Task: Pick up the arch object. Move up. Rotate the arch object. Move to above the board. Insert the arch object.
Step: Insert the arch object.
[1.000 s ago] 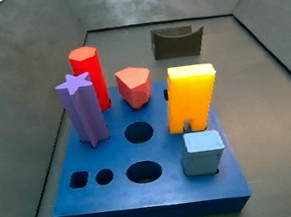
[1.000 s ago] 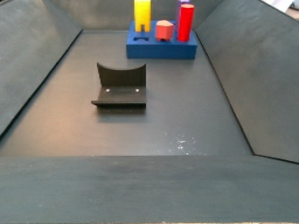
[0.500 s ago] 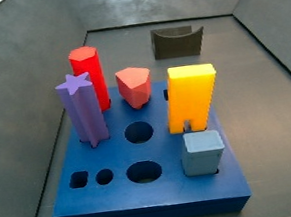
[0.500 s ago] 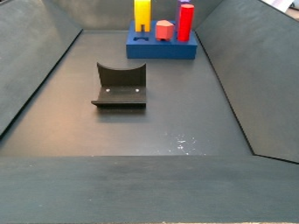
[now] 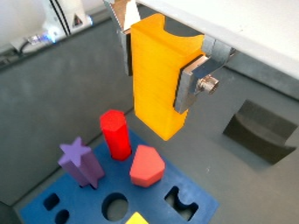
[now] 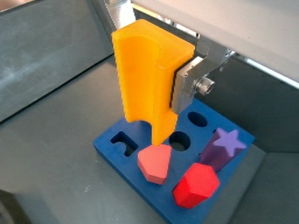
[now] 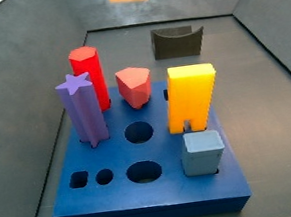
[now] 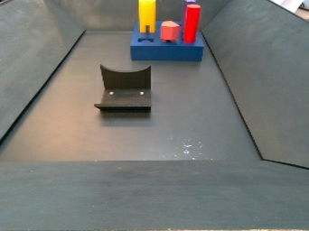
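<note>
Newly arrived arch object (image 5: 159,77); tool (image 5: 163,54) clamps it.

No readable text, labels or numbers — blocks, board, walls all unmarked

gripper (image 5: 162,54): above the board, closed on the arch object; fingers (image 5: 193,80) of brushed silver metal with a shiny screw head
arch object (image 5: 159,77): smooth matt plastic, yellow-orange (faint layer lines on its faces)
board (image 7: 117,197): matt blue plastic, smooth top
red prism (image 5: 114,134): on the board, slightly glossy plastic
fixture (image 8: 125,88): well apart from the board, dull dark plastic or metal, cannot tell which
floor (image 8: 133,135): around the fixture, dark matt sheet, faintly scuffed
</note>
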Motion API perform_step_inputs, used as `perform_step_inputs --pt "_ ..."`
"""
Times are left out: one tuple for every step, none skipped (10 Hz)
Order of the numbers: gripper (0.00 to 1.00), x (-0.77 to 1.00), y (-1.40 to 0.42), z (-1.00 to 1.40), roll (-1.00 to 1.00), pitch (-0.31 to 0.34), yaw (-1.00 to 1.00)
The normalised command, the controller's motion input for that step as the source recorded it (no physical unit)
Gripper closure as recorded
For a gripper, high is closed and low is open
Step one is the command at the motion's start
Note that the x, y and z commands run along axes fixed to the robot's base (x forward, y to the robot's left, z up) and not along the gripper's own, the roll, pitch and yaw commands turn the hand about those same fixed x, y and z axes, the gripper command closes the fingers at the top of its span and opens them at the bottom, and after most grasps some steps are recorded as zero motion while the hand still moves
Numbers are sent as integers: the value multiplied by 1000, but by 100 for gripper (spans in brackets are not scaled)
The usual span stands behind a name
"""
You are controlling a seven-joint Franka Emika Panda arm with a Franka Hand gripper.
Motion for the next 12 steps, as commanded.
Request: perform_step_inputs --pt "100 280 0 -783 0 -219 34" --pt "100 506 -17 -614 0 -149 26" --pt "100 643 -126 -477 0 -43 0" --pt "100 723 -186 -480 121 0 0" --pt "100 714 -206 -474 209 0 166" --pt "100 614 -191 -417 254 1 311" --pt "100 540 -177 -469 214 0 354" --pt "100 557 -214 -523 189 0 311" --pt "100 440 -149 -506 57 -17 63" --pt "100 389 -49 -480 46 -20 0" --pt "100 294 0 -383 134 0 0" --pt "100 137 0 -291 254 0 0"
